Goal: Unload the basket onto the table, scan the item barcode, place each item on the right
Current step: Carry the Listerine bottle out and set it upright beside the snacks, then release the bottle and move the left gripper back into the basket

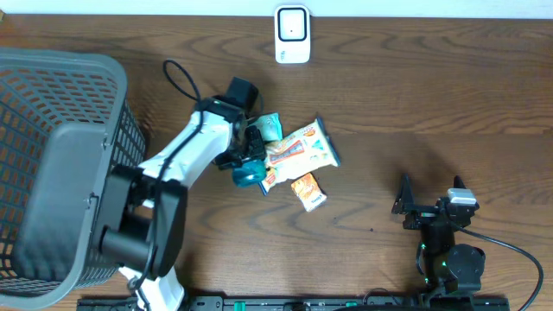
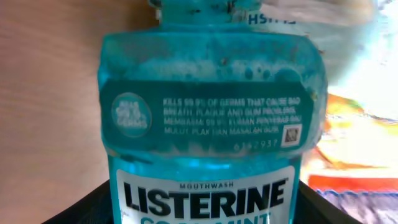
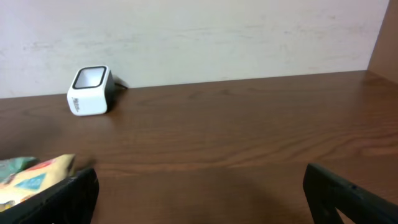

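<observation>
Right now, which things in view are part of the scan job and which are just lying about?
Job: Listerine bottle, held in the left gripper; white scanner by the far edge.
Lying about: snack packets beside the bottle; grey mesh basket.

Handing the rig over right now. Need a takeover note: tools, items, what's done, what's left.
Left tool: closed on the mouthwash bottle, label side facing its camera, low beside the snack packets mid-table.
Right tool: open, empty, near right of the table.
Scanner: far edge, centre, nothing in front of it.
Done: bottle grasped.
Left: lift it and show its barcode to the scanner. No striped barcode is in view yet.
</observation>
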Robot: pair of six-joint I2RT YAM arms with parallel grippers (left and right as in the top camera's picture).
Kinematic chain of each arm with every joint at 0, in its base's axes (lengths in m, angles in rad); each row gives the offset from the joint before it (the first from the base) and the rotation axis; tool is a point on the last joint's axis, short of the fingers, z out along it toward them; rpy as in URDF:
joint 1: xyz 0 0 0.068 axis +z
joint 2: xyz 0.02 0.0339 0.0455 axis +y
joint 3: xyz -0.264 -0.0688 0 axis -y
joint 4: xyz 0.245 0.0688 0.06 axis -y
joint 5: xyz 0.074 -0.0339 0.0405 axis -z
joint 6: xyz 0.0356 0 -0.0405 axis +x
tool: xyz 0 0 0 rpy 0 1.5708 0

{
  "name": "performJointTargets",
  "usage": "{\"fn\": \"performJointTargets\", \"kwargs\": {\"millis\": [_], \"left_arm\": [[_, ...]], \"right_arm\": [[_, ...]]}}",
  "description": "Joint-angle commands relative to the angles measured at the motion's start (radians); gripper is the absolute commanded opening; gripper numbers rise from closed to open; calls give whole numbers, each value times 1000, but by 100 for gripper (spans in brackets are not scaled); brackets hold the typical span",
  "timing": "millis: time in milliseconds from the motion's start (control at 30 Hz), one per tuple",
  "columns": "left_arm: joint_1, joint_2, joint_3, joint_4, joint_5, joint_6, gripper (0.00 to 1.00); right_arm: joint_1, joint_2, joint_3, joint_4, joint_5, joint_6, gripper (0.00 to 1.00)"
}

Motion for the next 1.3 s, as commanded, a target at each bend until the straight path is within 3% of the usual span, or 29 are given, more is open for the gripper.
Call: {"fn": "performJointTargets", "kwargs": {"millis": [0,300,333,367,433,467,767,1067,1267], "left_arm": [[-51,56,-1,58,10,-72,47],[-200,136,3,179,35,-51,47],[-205,132,9,177,36,-42,53],[-208,122,16,171,36,-33,71],[-208,98,25,151,27,-34,96],[-206,83,27,141,16,-33,99],[-205,-222,31,18,-177,61,98],[-205,-574,32,8,-303,138,98],[-204,-810,40,12,-495,196,98]], "right_arm": [[5,-2,-2,-3,-2,-16,99],[5,-2,-2,-3,-2,-16,99],[5,-2,-2,-3,-2,-16,99],[5,-2,-2,-3,-2,-16,99],[5,-2,-2,-3,-2,-16,99],[5,-2,-2,-3,-2,-16,99],[5,-2,-2,-3,-2,-16,99],[5,-2,-2,-3,-2,-16,99],[5,-2,-2,-3,-2,-16,99]]}}
